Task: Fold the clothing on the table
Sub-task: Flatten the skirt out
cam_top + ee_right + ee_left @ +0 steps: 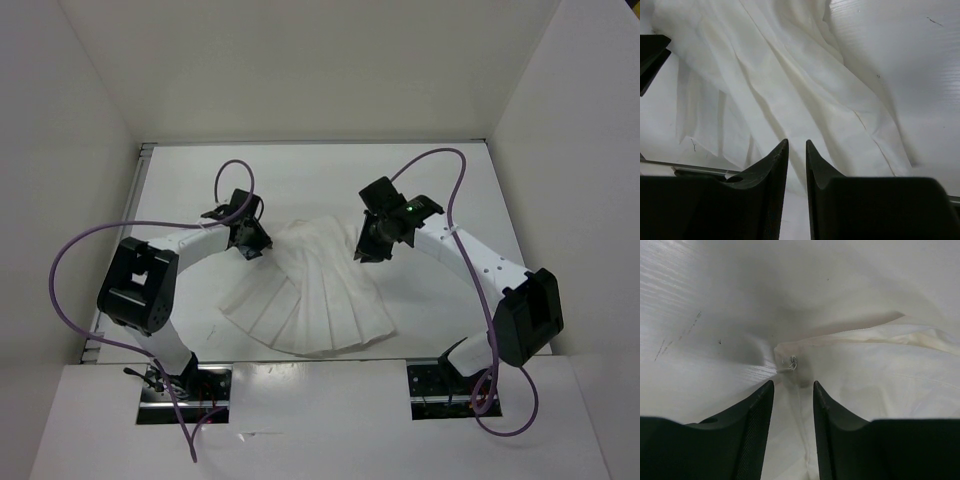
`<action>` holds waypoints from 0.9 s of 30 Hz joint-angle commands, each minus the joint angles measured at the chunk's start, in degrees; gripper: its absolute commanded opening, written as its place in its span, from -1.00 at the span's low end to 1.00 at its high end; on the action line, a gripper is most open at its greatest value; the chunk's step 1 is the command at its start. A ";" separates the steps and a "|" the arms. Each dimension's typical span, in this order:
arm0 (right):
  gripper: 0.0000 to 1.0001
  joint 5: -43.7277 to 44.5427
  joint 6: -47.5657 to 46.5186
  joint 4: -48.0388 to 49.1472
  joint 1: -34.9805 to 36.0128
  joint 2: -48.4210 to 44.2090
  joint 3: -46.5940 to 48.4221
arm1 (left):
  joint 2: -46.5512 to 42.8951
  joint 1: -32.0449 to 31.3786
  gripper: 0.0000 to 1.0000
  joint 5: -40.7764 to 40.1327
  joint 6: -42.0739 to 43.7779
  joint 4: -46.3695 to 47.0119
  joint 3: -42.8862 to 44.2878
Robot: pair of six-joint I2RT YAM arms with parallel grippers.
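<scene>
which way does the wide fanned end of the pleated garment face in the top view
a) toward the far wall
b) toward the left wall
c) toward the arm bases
c: the clothing is narrow at its far end and spreads to its broadest, curved hem on the near side of the table.

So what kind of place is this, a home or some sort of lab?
Most likely a robot lab test cell: a plain white table boxed in by blank white walls, a left arm and a right arm bolted at its near edge, and a pleated white garment on it.
</scene>
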 commanded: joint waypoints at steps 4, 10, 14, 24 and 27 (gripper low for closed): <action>-0.49 -0.76 -0.50 -0.85 -0.23 -2.14 -0.21 | 0.24 -0.25 -0.18 0.31 -2.65 4.72 -1.26; -0.49 -0.76 -1.03 -1.46 -0.23 -2.14 0.32 | 2.43 -0.25 -0.23 0.31 -2.65 4.20 1.11; -0.49 -0.76 -1.56 -1.46 -0.23 -2.14 0.32 | 4.10 -0.77 -0.28 -0.21 -2.65 4.20 1.82; -0.49 -0.23 -2.08 -1.99 -1.98 -4.51 0.32 | 3.32 -3.14 -1.00 0.75 -0.64 3.58 6.02; -0.49 2.13 -2.08 -2.52 -3.39 -7.05 -0.21 | 0.51 -6.83 -1.00 4.15 5.84 4.10 11.63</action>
